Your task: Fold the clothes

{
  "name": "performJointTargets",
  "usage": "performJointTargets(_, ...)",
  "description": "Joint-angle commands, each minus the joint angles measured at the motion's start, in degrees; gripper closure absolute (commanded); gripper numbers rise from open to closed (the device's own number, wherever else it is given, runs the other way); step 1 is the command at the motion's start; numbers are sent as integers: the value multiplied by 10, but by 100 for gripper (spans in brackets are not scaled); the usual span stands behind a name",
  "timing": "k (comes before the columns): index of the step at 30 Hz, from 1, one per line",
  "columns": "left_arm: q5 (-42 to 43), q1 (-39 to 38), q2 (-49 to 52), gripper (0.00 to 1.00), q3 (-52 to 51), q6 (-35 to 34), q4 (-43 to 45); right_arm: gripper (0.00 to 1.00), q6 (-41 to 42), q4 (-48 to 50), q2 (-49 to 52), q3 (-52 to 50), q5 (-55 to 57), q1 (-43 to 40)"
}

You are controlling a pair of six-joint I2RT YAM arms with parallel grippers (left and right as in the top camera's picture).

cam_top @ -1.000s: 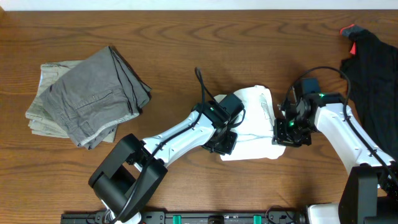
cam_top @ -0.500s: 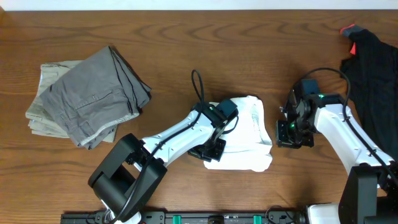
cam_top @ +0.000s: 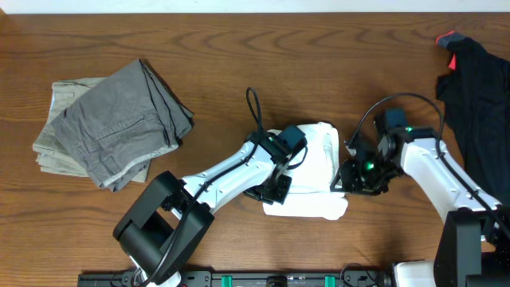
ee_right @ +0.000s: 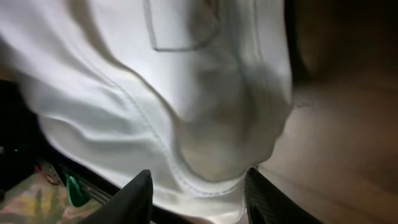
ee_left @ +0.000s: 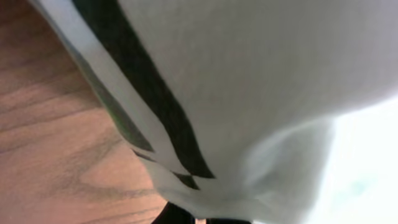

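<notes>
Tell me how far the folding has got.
Done: grey-khaki trousers lie folded at left. In hand: white T-shirt is a compact bundle, left gripper shut on it, right gripper open at its edge. Left: black garment lies heaped, far right.

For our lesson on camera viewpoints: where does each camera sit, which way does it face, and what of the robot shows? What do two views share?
Overhead: above the table, facing down; left arm and right arm show, reaching the white T-shirt.
Left wrist: on the left arm, close against the shirt and table; almost nothing of the robot shows.
Right wrist: on the right arm, facing the shirt's hem; both fingers show, apart.
Shared: both wrist views show the shirt.
</notes>
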Motion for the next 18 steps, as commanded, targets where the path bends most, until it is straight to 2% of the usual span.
performJointTargets(1, -10, 2, 4, 92, -2, 0, 1, 61, 31, 21, -3, -41, -13, 12)
performJointTargets(3, -10, 2, 4, 93, -2, 0, 1, 72, 34, 37, -3, -54, -25, 12)
performJointTargets(6, -11, 3, 3, 94, -2, 1, -6, 95, 29, 45, -3, -49, -20, 7)
performJointTargets(7, -11, 4, 3, 94, -2, 1, -14, 99, 29, 45, -4, -43, -8, 3)
performJointTargets(13, -62, 27, 3, 94, -2, 1, -86, 99, 28, 34, -5, -1, 88, -15)
performJointTargets(18, -75, 59, -7, 94, -2, 1, -105, 99, 27, 30, -5, 3, 103, -16)
